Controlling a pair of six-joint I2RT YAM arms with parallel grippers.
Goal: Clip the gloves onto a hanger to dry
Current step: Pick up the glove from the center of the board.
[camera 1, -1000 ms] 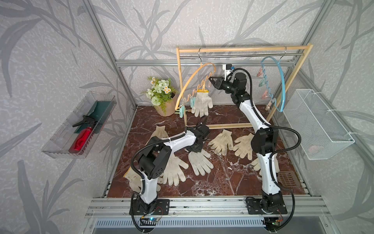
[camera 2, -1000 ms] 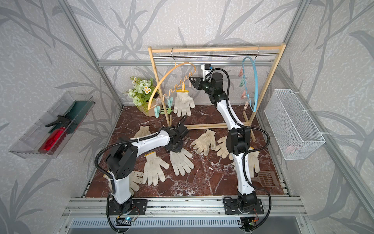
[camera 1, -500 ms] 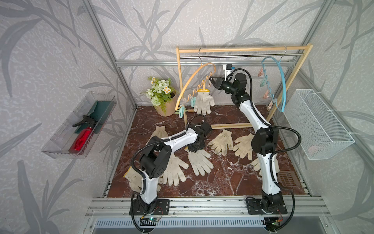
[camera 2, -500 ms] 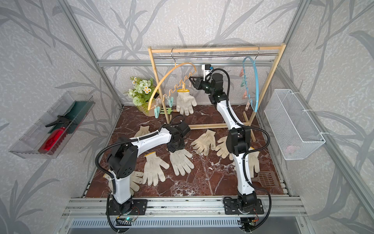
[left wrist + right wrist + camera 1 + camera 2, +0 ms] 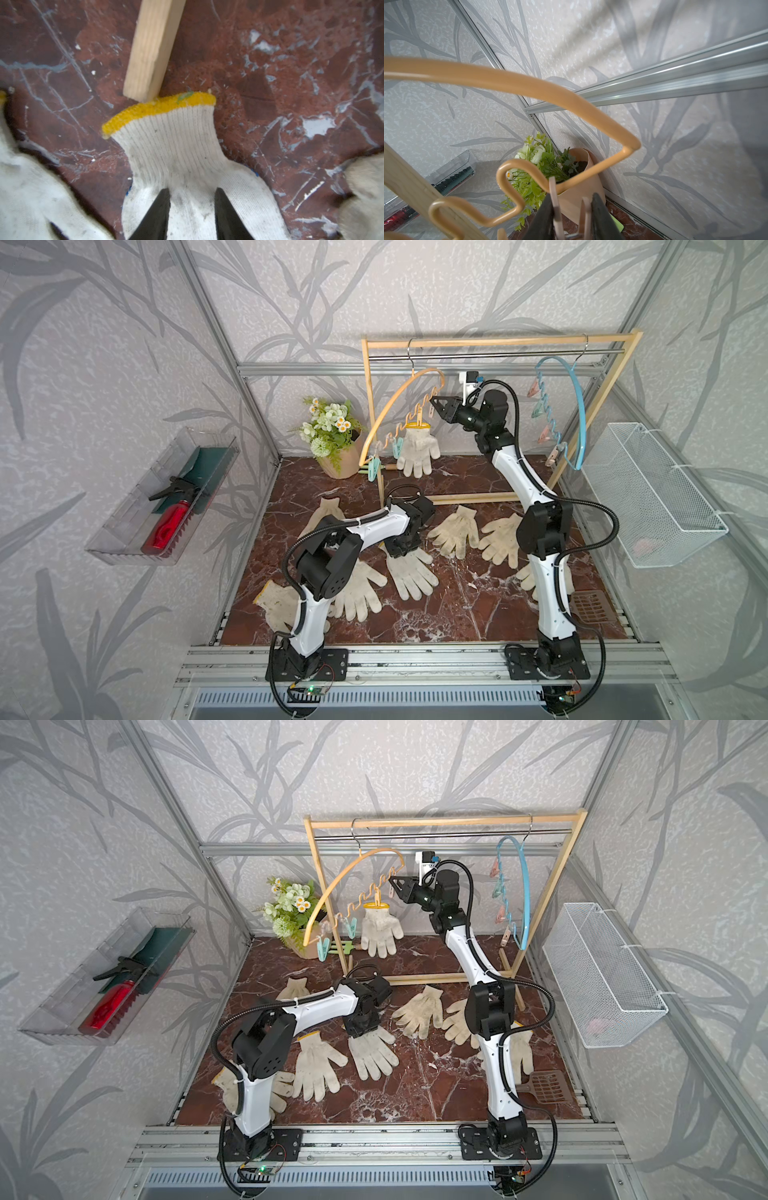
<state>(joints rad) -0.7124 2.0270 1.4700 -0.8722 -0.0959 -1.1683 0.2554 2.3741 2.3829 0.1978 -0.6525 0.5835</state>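
The right gripper [image 5: 572, 195] squeezes a peg [image 5: 554, 193] on the hanger [image 5: 529, 87], likely to spread it, while the left gripper [image 5: 192, 189], jaws apart, straddles 1 glove [image 5: 172, 145] on the floor [image 5: 270, 62] below the hanger for pickup.

Grey leaf-print walls [image 5: 104, 364] w/ alu frame [image 5: 299, 369], red marble floor [image 5: 465, 614], soft even light.

The left arm [image 5: 374, 526] is bending low, the left gripper [image 5: 192, 197] pointing down with jaws standing apart. The right arm [image 5: 519, 472] is stretching high, the right gripper [image 5: 434, 400] squeezing a clothespin [image 5: 554, 197].
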